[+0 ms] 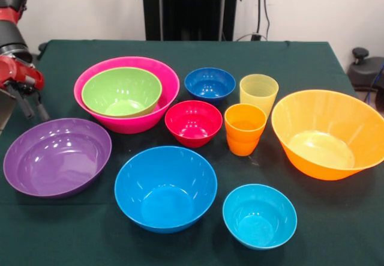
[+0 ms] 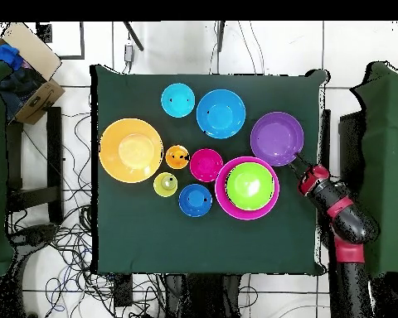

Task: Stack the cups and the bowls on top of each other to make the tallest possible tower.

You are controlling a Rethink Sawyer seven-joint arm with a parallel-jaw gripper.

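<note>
The purple bowl sits on the worktop beside the tool, which is wide open; it looks light, hard and slippery, best pinched at its thin rim.

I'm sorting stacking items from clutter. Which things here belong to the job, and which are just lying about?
Job: glossy plastic bowls, green nested in large pink; yellow cup, orange cup; gripper.
Lying about: cardboard box, floor cables.
</note>
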